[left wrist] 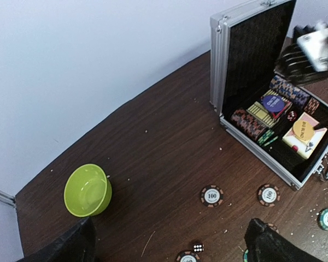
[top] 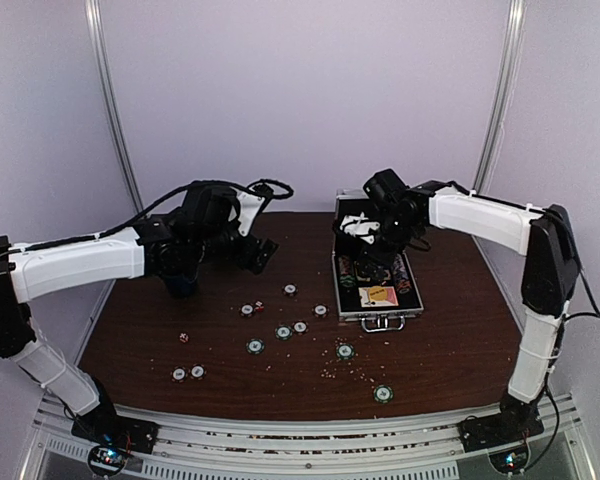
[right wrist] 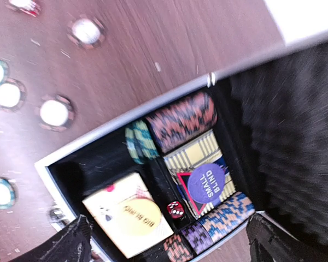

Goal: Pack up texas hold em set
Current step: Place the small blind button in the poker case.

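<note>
Overhead, I see the open briefcase [top: 376,285] far right on the tabletop [top: 460,350], loose chips [top: 255,346] scattered to its left. My left wrist view shows the left fingers [left wrist: 71,243] wide and empty, a green bowl [left wrist: 87,190] beyond. In the right wrist view, the right fingers [right wrist: 279,240] spread wide and empty over packed chip rows [right wrist: 180,120] and card boxes [right wrist: 126,218]; I judge the loose chips and the lid [right wrist: 295,142] remain.

a lime-green bowl [left wrist: 87,190] sits upright on the brown table [left wrist: 153,147].

Case [top: 377,295] is lying open on table [top: 460,340] right-back, right arm [top: 480,220] is reaching over it; chips [top: 255,346] are lying scattered mid-table and front; left arm [top: 80,262] is reaching over left-back
</note>
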Controlling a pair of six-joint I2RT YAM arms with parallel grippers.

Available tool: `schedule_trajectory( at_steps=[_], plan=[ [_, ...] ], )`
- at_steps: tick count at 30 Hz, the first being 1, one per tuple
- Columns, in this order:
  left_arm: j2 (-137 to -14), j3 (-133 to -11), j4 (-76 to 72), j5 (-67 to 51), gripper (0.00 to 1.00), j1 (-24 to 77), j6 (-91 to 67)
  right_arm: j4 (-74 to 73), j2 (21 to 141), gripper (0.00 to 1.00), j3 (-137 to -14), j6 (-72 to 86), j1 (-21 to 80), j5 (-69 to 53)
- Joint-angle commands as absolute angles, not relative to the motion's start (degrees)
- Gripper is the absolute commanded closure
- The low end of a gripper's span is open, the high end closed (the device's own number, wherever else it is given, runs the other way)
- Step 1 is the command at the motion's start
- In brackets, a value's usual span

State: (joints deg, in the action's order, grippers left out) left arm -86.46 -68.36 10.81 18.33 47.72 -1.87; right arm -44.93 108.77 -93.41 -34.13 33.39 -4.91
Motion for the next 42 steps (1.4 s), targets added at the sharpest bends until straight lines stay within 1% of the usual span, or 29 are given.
schedule_trajectory(
  at_steps=[1,3,7,14,19,21,22,26,28,30,35,38,40,42],
  plan=[
    [-91.5,-74.4,18.1,22.5,0.02,47.6,-4.5,-39.9,100.3,0.00,-86.9,-35.8,38.9,2.9],
    [-92.6,-74.8,17.8,23.4,0.02,47.6,-3.5,-38.1,98.9,0.00,-84.5,-34.8,39.7,5.3],
    [-92.4,-70.6,12.2,23.4,0.02,47.6,-1.6,-37.1,97.3,0.00,-82.7,-32.3,39.6,3.8],
    [-93.8,-70.5,11.2,23.3,0.02,47.8,-4.4,-32.4,90.4,0.00,-73.7,-28.2,39.2,-8.9],
    [-91.1,-72.9,13.1,24.3,0.02,47.7,-5.9,-30.2,83.6,0.00,-68.9,-27.7,37.8,-13.4],
    [-89.3,-72.9,12.8,25.1,0.02,47.7,-5.0,-28.5,80.5,0.00,-68.2,-26.2,37.4,-12.2],
    [-88.7,-73.0,13.0,25.8,0.02,47.7,-4.2,-27.1,79.3,0.00,-67.8,-24.8,36.7,-11.1],
    [-90.2,-76.8,17.7,33.9,0.02,47.7,-3.9,-28.1,77.3,0.00,-67.7,-24.1,32.7,-16.4],
    [-91.9,-78.1,19.4,38.7,0.02,47.6,-3.9,-27.3,75.7,0.00,-66.3,-24.1,32.4,-16.1],
    [-93.2,-78.7,20.2,40.5,0.02,47.7,-3.4,-26.4,74.8,0.00,-65.1,-22.5,32.2,-14.7],
    [-95.8,-78.5,20.5,34.8,0.02,47.7,1.4,-25.4,73.1,0.00,-63.0,-21.6,29.7,-16.7],
    [-96.5,-78.9,21.6,31.0,0.02,47.8,0.8,-23.0,72.7,0.00,-61.7,-18.7,29.4,-12.3],
    [-96.6,-79.1,22.5,27.3,0.04,47.8,-0.2,-23.5,72.9,0.00,-61.4,-22.1,29.5,-10.1],
    [-97.0,-80.2,24.5,21.2,0.07,47.8,-0.7,-20.6,73.0,0.00,-58.9,-21.4,29.7,-2.1]
  ],
)
